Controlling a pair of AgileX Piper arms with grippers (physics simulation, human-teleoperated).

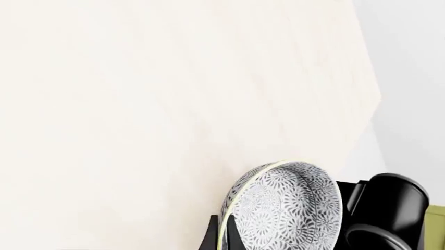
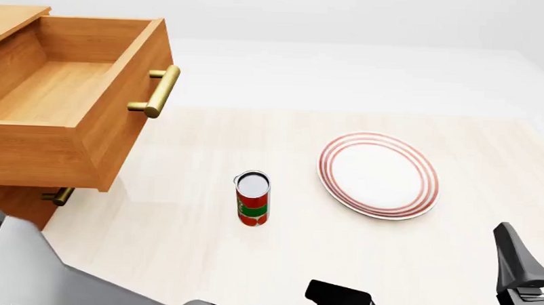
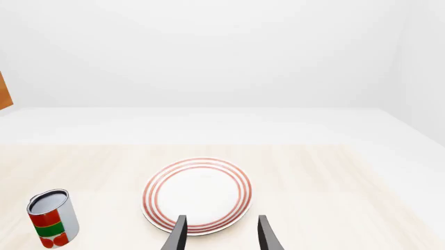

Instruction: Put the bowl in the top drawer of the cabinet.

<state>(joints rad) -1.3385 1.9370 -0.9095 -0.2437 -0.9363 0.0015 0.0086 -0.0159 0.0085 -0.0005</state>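
the left gripper [image 1: 230,237] is clamped on the flowered bowl [image 1: 288,208] by its rim, low and near the arm's base, so carry it level over the pulled-out top drawer [image 2: 48,97] before lowering, while the right gripper [image 3: 219,234] idles parted toward the red-ringed plate [image 3: 197,194].

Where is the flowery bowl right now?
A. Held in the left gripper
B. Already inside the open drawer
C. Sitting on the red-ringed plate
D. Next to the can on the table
A. The left wrist view shows the bowl tilted on edge, its rim pinched by the left gripper, while the front view shows the top drawer and the plate with nothing in or on them.
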